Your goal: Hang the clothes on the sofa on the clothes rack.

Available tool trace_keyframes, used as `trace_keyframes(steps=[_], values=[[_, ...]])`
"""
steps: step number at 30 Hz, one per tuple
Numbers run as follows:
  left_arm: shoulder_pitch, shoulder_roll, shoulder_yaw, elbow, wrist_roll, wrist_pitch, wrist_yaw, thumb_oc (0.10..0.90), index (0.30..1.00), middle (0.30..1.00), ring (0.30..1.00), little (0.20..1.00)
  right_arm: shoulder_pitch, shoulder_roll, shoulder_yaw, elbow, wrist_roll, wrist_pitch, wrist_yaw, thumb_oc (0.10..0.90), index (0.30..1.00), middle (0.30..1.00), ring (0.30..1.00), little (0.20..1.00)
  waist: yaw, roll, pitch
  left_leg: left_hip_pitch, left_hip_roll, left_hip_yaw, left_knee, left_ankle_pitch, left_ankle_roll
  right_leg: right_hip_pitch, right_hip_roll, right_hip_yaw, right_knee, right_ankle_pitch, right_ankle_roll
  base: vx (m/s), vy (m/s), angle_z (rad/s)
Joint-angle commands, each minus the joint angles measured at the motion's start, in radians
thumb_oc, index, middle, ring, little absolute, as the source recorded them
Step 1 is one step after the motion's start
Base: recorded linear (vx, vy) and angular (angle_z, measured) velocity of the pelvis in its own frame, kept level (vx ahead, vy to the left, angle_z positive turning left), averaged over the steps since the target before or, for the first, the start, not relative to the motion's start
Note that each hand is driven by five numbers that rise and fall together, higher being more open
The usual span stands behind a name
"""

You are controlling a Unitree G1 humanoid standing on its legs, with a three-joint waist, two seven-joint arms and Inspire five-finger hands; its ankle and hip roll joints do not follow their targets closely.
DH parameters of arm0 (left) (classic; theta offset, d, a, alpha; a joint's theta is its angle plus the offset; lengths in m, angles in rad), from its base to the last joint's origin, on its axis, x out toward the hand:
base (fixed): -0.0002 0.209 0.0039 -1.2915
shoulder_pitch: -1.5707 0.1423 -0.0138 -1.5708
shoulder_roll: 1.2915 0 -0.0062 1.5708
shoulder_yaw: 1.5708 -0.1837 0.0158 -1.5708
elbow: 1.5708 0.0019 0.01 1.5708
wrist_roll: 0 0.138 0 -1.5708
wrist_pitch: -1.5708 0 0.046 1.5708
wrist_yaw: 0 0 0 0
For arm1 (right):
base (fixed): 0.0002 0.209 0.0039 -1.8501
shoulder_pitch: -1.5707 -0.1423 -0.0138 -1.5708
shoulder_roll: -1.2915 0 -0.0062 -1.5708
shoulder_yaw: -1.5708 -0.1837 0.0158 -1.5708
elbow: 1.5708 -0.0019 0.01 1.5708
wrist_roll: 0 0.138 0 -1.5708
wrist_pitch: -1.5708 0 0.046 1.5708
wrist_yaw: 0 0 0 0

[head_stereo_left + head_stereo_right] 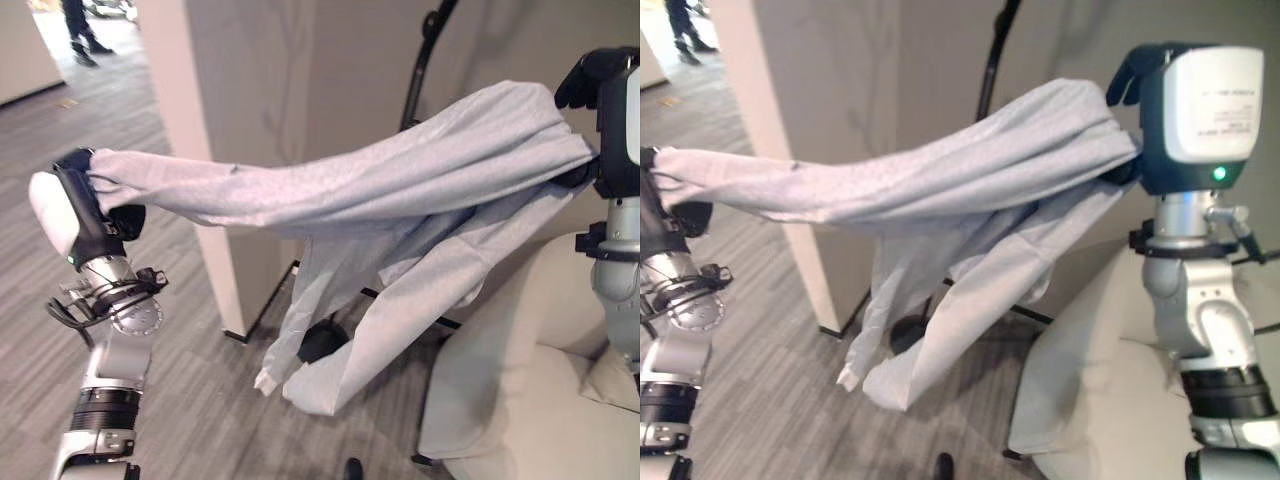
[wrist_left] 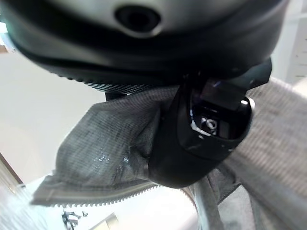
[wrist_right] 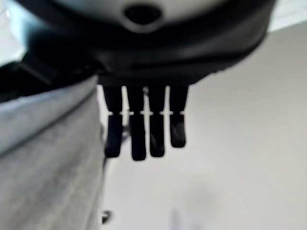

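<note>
Left hand (image 1: 100, 205) is clenched on one end of the pale grey garment (image 1: 400, 190), held in the air before the black clothes rack (image 1: 425, 60) and beside the cream sofa (image 1: 520, 380). Right hand (image 1: 1130, 75) carries the other end, apparently pinched under the thumb; its fingers (image 3: 144, 129) hang straight.

Office-like lounge: grey carpet floor (image 1: 190, 400), partition wall (image 1: 240, 90), beige sofa (image 1: 520, 380).

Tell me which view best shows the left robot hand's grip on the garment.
The left wrist view: the left robot hand is curled round bunched cloth of the grey garment. The left eye view shows that hand at the garment's end from afar; the right eye view cuts it at the edge.
</note>
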Motion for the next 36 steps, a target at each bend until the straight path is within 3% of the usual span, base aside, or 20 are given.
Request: trace_keyframes(steps=[1,4,7,8,11,12,14,16,17,19,26,29,36], values=[[-0.153,0.106,-0.083,-0.063,0.039,-0.048,0.031,0.400,0.300,0.300,0.300,0.300,-0.139,-0.070,-0.052,-0.030,0.059,0.026,-0.108,0.400,0.300,0.300,0.300,0.300,-0.013,0.043,-0.138,-0.089,0.101,-0.060,0.009,0.052,-0.007,-0.055,-0.057,0.002,0.111,-0.156,0.111,0.16,-0.229,-0.09],[-0.222,0.194,-0.098,-0.033,0.071,-0.031,0.023,0.400,0.300,0.300,0.300,0.300,-0.184,-0.093,-0.008,-0.003,0.094,0.002,-0.117,0.400,0.300,0.300,0.300,0.300,-0.001,0.057,-0.138,-0.133,0.161,-0.091,0.158,0.198,-0.028,0.012,0.014,-0.001,0.065,-0.189,0.062,0.24,-0.327,-0.16],[-0.289,0.261,-0.118,0.007,0.094,-0.009,0.032,0.400,0.300,0.300,0.300,0.300,-0.205,-0.135,0.019,0.022,0.107,-0.004,-0.109,0.400,0.300,0.300,0.300,0.300,-0.001,0.039,-0.119,-0.162,0.175,-0.093,0.239,0.249,-0.017,0.054,0.028,-0.011,0.044,-0.194,0.033,0.13,-0.180,-0.11],[-0.317,0.281,-0.128,0.032,0.094,-0.001,0.036,0.400,0.300,0.300,0.300,0.300,-0.218,-0.159,0.040,0.044,0.112,0.000,-0.099,0.400,0.300,0.300,0.300,0.300,0.007,0.031,-0.107,-0.180,0.149,-0.108,0.251,0.230,-0.008,0.062,0.026,-0.007,0.044,-0.197,0.026,0.10,-0.119,0.15],[-0.444,0.351,-0.185,0.154,0.113,0.039,0.053,0.400,0.300,0.300,0.300,0.300,-0.309,-0.223,0.117,0.126,0.153,-0.015,-0.074,0.400,0.300,0.300,0.300,0.300,0.025,-0.001,-0.080,-0.288,-0.019,-0.167,0.237,0.034,0.031,0.091,0.011,0.011,0.028,-0.209,0.024,0.06,-0.071,0.08],[-0.488,0.369,-0.222,0.188,0.112,0.043,0.055,0.400,0.300,0.300,0.300,0.300,-0.350,-0.236,0.156,0.161,0.172,-0.022,-0.072,0.400,0.300,0.300,0.300,0.300,0.032,-0.008,-0.071,-0.323,-0.061,-0.175,0.212,0.036,0.035,0.089,0.007,0.013,0.028,-0.205,0.026,0.00,0.032,-0.11],[-0.554,0.392,-0.283,0.252,0.100,0.052,0.057,0.400,0.300,0.300,0.300,0.300,-0.445,-0.251,0.255,0.252,0.215,-0.033,-0.060,0.400,0.300,0.300,0.300,0.300,0.055,-0.008,-0.049,-0.400,-0.120,-0.171,0.135,0.099,0.036,0.096,0.016,0.014,0.034,-0.217,0.026,0.00,0.071,-0.02],[-0.616,0.406,-0.312,0.328,0.090,0.060,0.054,0.400,0.300,0.300,0.300,0.300,-0.549,-0.260,0.355,0.352,0.258,-0.033,-0.038,0.400,0.300,0.300,0.300,0.300,0.055,0.007,-0.042,-0.417,-0.127,-0.164,0.076,0.152,0.029,0.098,0.024,0.034,0.045,-0.230,0.022,0.11,0.084,0.05],[-0.665,0.423,-0.360,0.400,0.074,0.064,0.052,0.400,0.300,0.300,0.300,0.300,-0.612,-0.235,0.435,0.426,0.271,-0.030,-0.022,0.400,0.300,0.300,0.300,0.300,0.055,0.020,-0.060,-0.374,-0.130,-0.175,0.008,0.164,0.036,0.102,0.030,0.038,0.055,-0.239,0.025,0.19,0.093,-0.22],[-0.696,0.426,-0.395,0.440,0.066,0.065,0.050,0.400,0.300,0.300,0.300,0.300,-0.657,-0.236,0.490,0.477,0.280,-0.030,-0.007,0.400,0.300,0.300,0.300,0.300,0.047,0.024,-0.075,-0.341,-0.123,-0.166,-0.033,0.178,0.032,0.108,0.022,0.033,0.058,-0.243,0.029,0.17,0.081,-0.45],[-0.801,0.476,-0.512,0.630,-0.004,0.052,0.029,0.400,0.300,0.300,0.300,0.300,-0.850,-0.212,0.688,0.707,0.342,-0.042,0.018,0.400,0.300,0.300,0.300,0.300,0.042,0.030,-0.116,-0.282,-0.118,-0.140,-0.065,0.166,0.036,0.111,0.001,0.047,0.045,-0.237,0.048,0.10,0.061,0.04],[-0.856,0.506,-0.559,0.720,-0.042,0.046,0.017,0.400,0.300,0.300,0.300,0.300,-0.921,-0.215,0.761,0.813,0.372,-0.042,0.030,0.400,0.300,0.300,0.300,0.300,0.040,0.032,-0.125,-0.267,-0.117,-0.129,-0.065,0.154,0.040,0.114,-0.007,0.054,0.039,-0.233,0.059,0.08,0.050,0.05],[-0.841,0.507,-0.594,0.812,-0.048,0.045,-0.014,0.400,0.300,0.300,0.300,0.300,-0.925,-0.209,0.799,0.910,0.397,-0.050,0.057,0.400,0.300,0.300,0.300,0.300,0.036,0.029,-0.127,-0.258,-0.121,-0.126,-0.066,0.140,0.047,0.108,-0.016,0.059,0.038,-0.228,0.071,0.06,0.044,-0.07]])
